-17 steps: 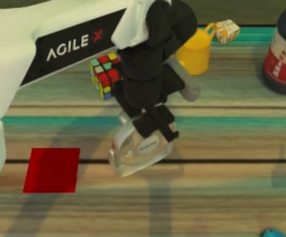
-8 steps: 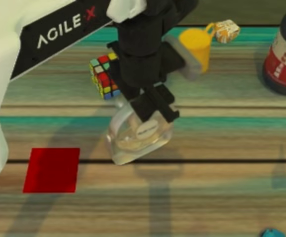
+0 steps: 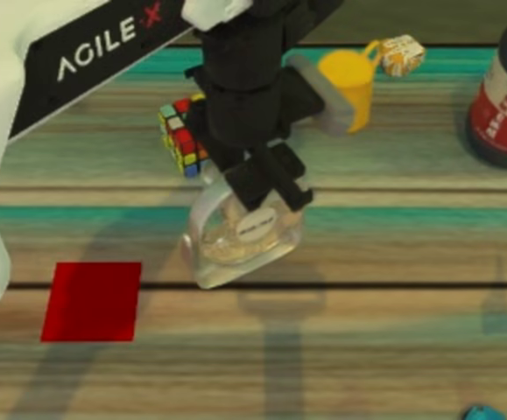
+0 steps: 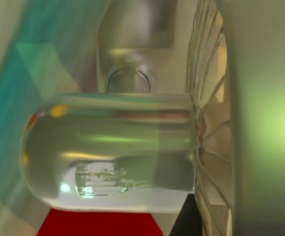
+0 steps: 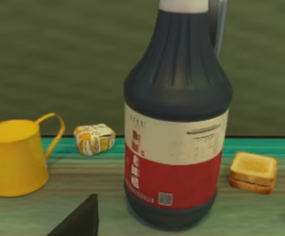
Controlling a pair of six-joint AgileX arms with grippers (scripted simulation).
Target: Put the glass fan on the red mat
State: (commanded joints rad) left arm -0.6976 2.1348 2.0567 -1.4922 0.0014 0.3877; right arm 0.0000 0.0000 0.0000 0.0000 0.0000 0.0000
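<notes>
Item: fan (image 3: 244,241), clear glass, centre of the top view, just below the puzzle cube (image 3: 183,133). You have it in the left gripper (image 3: 266,188), whose black fingers are closed on its upper edge. Whether it is clear of the table, you cannot tell from above.

Item: red mat (image 3: 92,301), lower left of the top view, well apart from the fan, nothing on it. The left wrist view shows a red strip (image 4: 98,223) beneath the fan's clear body.

Item: right arm, parked out of the top view; its camera faces a dark bottle (image 5: 176,123) and a yellow watering can (image 5: 14,157). Its finger state you cannot tell.

Risks, as judged:
- Smooth glass held at the rim: it may slip or swing if you move fast.
- A low carry may drag the base on the table.
- Releasing early may leave the fan overhanging the mat's edge, or tipped over.
</notes>
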